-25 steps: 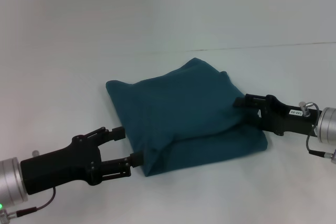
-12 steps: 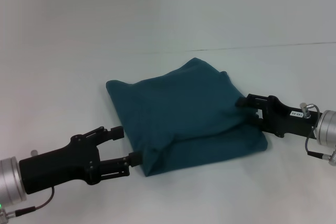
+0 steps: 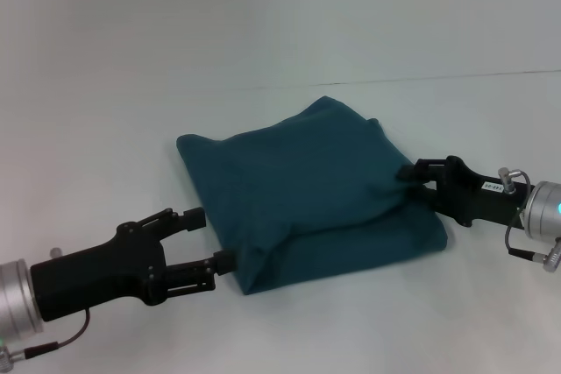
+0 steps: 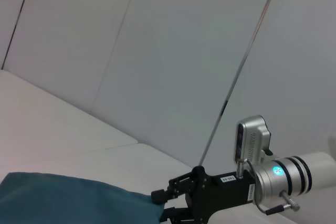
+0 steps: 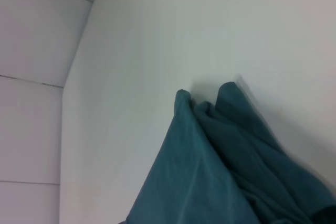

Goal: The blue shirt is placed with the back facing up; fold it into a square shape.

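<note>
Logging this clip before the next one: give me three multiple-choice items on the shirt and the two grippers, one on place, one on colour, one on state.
1. Where is the left gripper?
A. at the shirt's near left corner
B. above the shirt's middle
C. beyond its far edge

2. The shirt is:
A. red
B. dark teal-blue
C. white

3. The shirt lies:
A. spread flat with sleeves out
B. hanging in the air
C. folded into a thick, roughly square bundle

Answers:
1 A, its open fingers flank that corner.
2 B, it looks so in every view.
3 C, layers show at the near edge, with the right gripper at the right side.
</note>
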Controlling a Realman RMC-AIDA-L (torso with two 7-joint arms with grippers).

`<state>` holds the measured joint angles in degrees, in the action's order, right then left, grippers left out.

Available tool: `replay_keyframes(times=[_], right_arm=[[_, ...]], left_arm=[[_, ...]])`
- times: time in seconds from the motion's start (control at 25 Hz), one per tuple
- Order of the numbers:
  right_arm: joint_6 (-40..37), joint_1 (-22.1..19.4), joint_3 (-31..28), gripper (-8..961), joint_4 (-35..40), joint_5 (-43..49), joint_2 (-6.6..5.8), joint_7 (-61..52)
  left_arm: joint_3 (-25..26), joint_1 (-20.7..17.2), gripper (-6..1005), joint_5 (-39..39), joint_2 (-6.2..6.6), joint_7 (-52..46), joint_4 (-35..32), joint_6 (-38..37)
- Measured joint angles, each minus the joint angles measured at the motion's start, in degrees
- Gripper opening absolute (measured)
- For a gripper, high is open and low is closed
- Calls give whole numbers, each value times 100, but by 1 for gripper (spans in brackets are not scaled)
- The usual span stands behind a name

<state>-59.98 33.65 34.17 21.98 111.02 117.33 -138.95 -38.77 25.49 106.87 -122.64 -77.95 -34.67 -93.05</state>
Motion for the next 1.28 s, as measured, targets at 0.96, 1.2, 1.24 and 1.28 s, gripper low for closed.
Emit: replay_keyframes(times=[0.96, 1.2, 1.24, 1.28], right_arm=[[-358, 186, 5, 11, 28, -424, -13, 1116], [-794, 364, 28, 11, 222, -525, 6, 1632], [-872, 394, 26, 11, 252, -525, 12, 1698], [-938, 417, 23, 11, 284, -526, 20, 1742]], left_arm=[[86, 0, 948, 8, 13, 6, 5, 38], [112, 0, 948, 5, 13, 8, -3, 52], [128, 0, 948, 4, 13, 9, -5, 54], [146, 0, 948, 4, 13, 9, -5, 56]])
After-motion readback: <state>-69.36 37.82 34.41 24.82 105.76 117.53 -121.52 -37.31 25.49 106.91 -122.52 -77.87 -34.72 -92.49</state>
